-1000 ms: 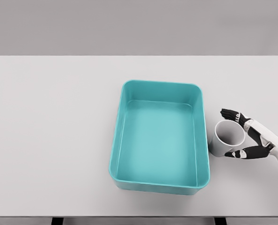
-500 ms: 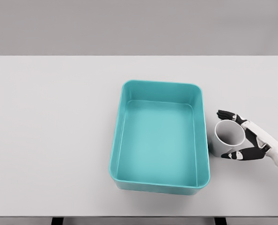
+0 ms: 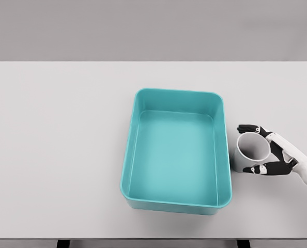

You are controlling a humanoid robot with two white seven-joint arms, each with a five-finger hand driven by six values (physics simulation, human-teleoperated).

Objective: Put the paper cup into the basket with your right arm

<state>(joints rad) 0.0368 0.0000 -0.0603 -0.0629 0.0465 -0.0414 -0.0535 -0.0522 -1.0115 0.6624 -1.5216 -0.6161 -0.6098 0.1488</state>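
Note:
A white paper cup (image 3: 252, 151) stands upright on the table just right of the teal basket (image 3: 176, 204), its mouth facing up. My right hand (image 3: 242, 148) comes in from the right edge and brackets the cup. The fingers (image 3: 249, 128) lie stretched along its far side and the thumb (image 3: 261, 169) along its near side. They are spread rather than curled, and the cup rests on the table. The basket holds nothing. My left arm does not show.
The white table (image 3: 60, 144) fills the view, with its front edge near the bottom of the picture. The basket's right wall (image 3: 225, 150) stands a small gap left of the cup.
My right hand has slid left, so the fingers and thumb reach farther along both sides of the cup. The cup and basket have stayed in place.

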